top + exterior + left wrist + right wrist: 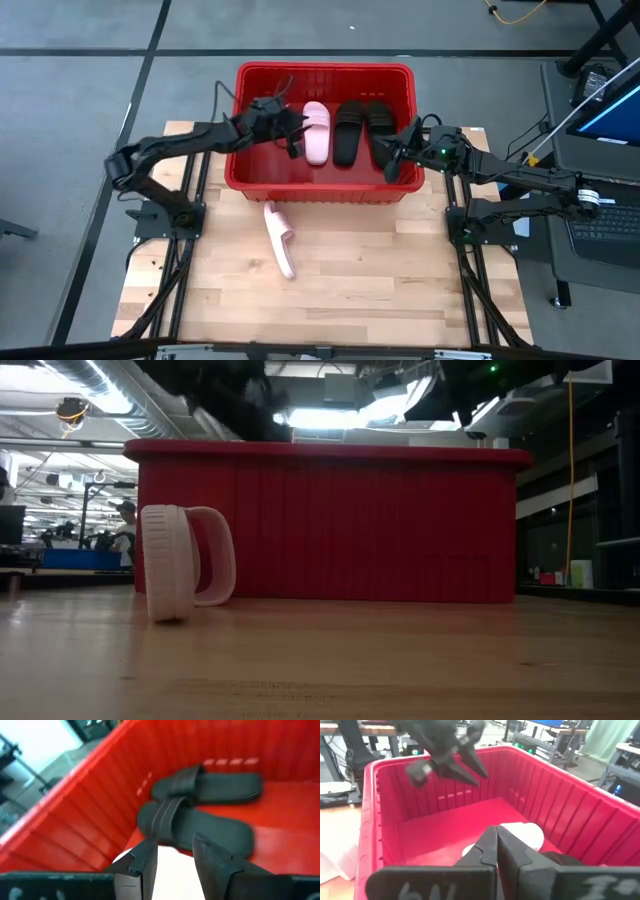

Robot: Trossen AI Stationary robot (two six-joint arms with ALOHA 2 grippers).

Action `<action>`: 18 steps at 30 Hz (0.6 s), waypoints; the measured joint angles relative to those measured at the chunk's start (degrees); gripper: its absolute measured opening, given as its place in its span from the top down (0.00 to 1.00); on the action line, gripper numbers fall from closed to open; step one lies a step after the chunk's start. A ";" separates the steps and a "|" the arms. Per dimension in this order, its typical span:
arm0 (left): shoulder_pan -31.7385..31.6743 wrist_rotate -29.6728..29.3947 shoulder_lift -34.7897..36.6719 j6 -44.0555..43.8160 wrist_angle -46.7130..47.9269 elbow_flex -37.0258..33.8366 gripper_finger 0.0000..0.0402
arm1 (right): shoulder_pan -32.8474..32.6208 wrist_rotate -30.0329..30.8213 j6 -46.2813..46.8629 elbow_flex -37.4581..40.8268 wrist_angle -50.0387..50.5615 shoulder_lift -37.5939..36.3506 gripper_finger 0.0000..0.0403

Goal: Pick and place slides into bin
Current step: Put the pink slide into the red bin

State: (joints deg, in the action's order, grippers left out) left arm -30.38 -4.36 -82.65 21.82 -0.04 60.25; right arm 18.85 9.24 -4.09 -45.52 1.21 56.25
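The red bin (322,190) stands at the table's far middle. In it lie one pale pink slide (316,130) and two black slides (348,130) (380,122), side by side on the floor. The second pink slide (280,238) stands on its side edge on the table in front of the bin, and also shows in the low view (175,565). My left gripper (296,143) is open and empty above the bin's left part, just over the pink slide (172,877). My right gripper (390,165) is shut and empty over the bin's right part.
The bin's thick rim (367,795) and slotted walls are below both grippers. The bin floor left of the pink slide (450,830) is bare. The wooden table (380,270) in front of the bin holds only the standing pink slide.
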 joint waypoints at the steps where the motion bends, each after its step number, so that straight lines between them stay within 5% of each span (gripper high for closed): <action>1: 0.99 0.00 1.74 0.23 1.56 0.00 0.72 | -0.02 -0.09 -0.79 0.00 0.04 0.00 0.99; 12: 15.47 -5.35 15.48 -0.93 14.92 0.02 0.97 | -1.59 -2.28 -2.30 0.00 0.35 0.00 0.99; 18: 23.55 -7.32 18.61 -9.09 21.90 0.02 1.00 | -4.36 -2.50 -2.43 0.00 -0.29 0.00 0.99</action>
State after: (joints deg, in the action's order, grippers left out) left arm -6.82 -11.68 -64.04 12.73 21.87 60.27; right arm 14.50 6.74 -6.52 -45.52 0.92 56.25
